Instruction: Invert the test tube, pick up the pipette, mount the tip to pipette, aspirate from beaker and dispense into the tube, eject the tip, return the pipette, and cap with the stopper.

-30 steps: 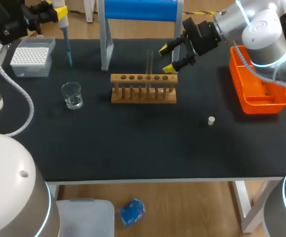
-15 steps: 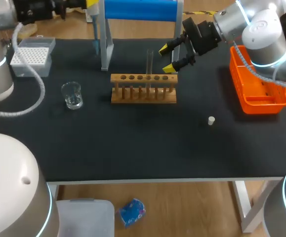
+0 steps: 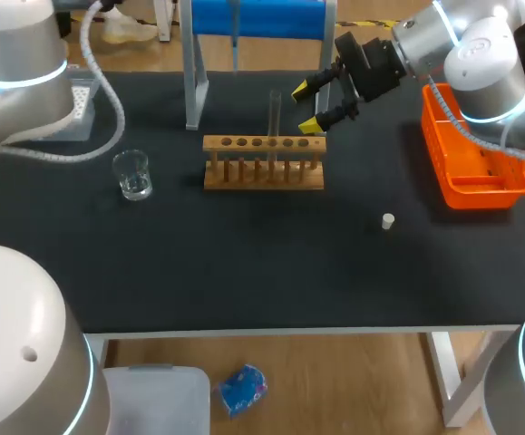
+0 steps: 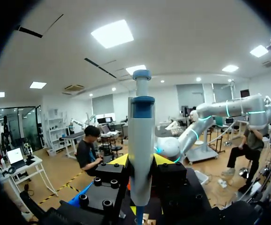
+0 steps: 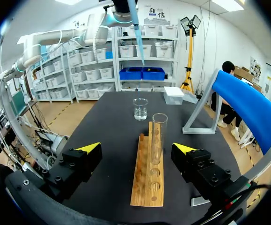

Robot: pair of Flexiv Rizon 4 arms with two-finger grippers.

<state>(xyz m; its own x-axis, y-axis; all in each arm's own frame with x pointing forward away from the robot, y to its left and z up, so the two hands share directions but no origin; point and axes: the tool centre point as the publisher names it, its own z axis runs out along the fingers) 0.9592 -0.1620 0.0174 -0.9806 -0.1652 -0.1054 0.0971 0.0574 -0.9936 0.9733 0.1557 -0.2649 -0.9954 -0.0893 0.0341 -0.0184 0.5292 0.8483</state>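
The test tube [image 3: 275, 113] stood upright in the wooden rack [image 3: 264, 172] at mid-table [image 3: 244, 263], mouth up. The right pincer [image 3: 305, 106] sat at its 2 o'clock, fingers spread wide and clear of the glass. The left pincer [image 4: 141, 160] was clamped on the pipette [image 4: 141, 122], held high at the rack's 11 o'clock, blue tip fitted and pointing down. The beaker [image 3: 132, 174] lay at the rack's 9 o'clock, the stopper [image 3: 387, 221] at 4 o'clock. Dispensing appeared to be the step in hand. Recommended: centre the tip over the tube mouth, descend plumb, avoid the rim.
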